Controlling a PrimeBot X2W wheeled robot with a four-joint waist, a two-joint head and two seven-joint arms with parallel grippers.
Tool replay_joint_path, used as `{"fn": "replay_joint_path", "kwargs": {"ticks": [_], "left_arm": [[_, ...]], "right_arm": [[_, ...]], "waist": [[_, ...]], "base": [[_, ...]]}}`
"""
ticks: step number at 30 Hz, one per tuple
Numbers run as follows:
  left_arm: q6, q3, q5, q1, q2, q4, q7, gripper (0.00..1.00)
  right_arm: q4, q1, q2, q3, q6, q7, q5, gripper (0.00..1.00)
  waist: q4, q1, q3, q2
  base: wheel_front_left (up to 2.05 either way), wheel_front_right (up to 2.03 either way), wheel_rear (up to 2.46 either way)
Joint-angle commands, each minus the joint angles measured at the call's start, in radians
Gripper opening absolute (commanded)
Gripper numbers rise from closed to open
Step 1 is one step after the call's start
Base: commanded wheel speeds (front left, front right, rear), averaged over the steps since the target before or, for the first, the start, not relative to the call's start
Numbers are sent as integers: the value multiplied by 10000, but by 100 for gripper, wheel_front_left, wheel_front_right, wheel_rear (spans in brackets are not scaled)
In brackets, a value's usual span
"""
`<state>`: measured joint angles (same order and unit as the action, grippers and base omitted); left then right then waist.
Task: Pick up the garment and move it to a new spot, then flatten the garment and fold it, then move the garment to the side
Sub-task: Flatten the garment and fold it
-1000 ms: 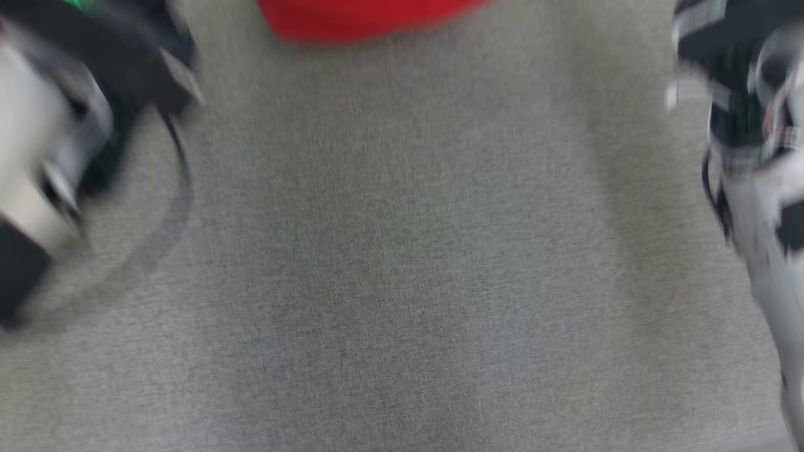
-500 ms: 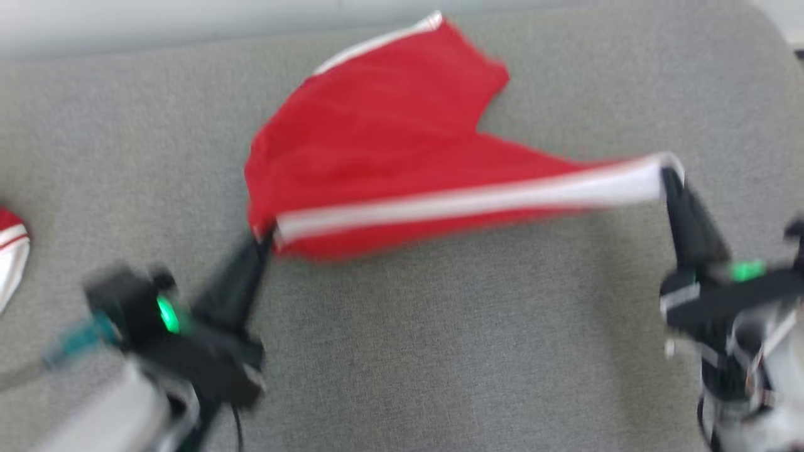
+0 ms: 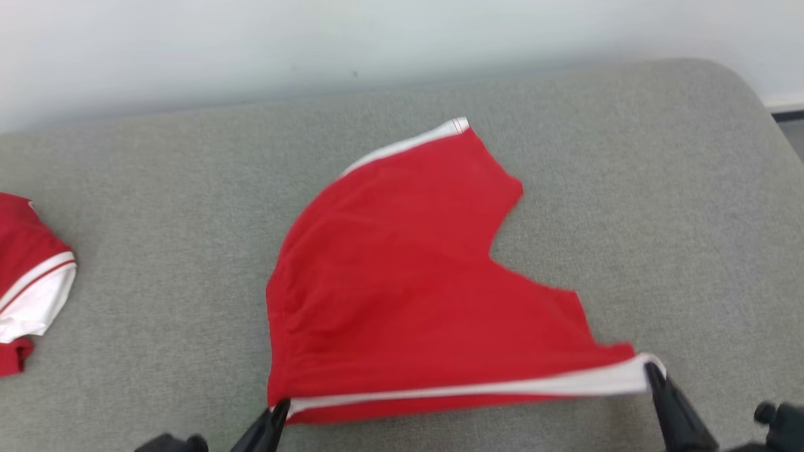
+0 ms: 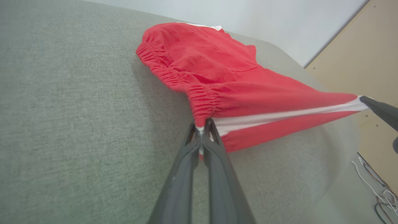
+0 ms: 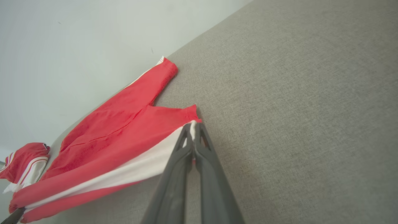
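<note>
The garment (image 3: 408, 282) is a pair of red shorts with a white side stripe, stretched across the grey padded table (image 3: 157, 207). My left gripper (image 3: 279, 408) is shut on its waistband corner at the near left, and my right gripper (image 3: 650, 370) is shut on the white hem corner at the near right. The near edge hangs taut and lifted between them while the far leg lies on the table. In the left wrist view the gathered waistband of the garment (image 4: 199, 81) sits pinched in my left gripper (image 4: 201, 126). My right gripper (image 5: 193, 126) pinches the stripe end of the garment (image 5: 124, 133).
Another red and white garment (image 3: 28, 276) lies at the table's left edge, also seen as a bundle (image 5: 26, 160) in the right wrist view. A pale wall (image 3: 314, 44) runs behind the table. Cables (image 4: 377, 189) lie on the floor beyond the rounded right end.
The head camera has tilted up, so the whole picture shifted and sharpened. Both grippers keep their hold on the garment, which now lies further spread toward the near edge.
</note>
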<state>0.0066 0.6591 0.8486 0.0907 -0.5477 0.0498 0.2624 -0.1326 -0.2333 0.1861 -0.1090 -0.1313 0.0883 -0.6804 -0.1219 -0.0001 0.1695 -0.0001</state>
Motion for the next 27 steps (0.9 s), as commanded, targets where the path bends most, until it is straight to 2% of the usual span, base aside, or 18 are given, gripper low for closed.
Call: {"fn": "replay_joint_path", "kwargs": {"ticks": [1,5,12,21,27], "left_arm": [[-63,-178,-101,-335,48,145,35,0],[-417,-265,-299,-907,301,507,35,0],[-742,-382,-621,-1298,662,948,35,0],[-1072,-444,-1031,-1001,1188,1114,36,0],[-1199,-392,-1327,-433,1455,1161,36,0]], "right_arm": [[-36,-338,-24,-90,13,24,145,0],[-17,-1228,-209,-146,13,123,305,0],[132,-1974,-297,-53,13,126,275,0],[198,-1257,13,-264,13,142,-27,0],[371,-54,433,-227,11,308,-219,0]], "waist": [[147,1,-309,1],[407,1,-639,1],[631,1,-916,1],[927,1,-1097,1],[1181,1,-1052,1]], "base": [[0,0,0],[0,0,0],[0,0,0],[0,0,0],[0,0,0]]}}
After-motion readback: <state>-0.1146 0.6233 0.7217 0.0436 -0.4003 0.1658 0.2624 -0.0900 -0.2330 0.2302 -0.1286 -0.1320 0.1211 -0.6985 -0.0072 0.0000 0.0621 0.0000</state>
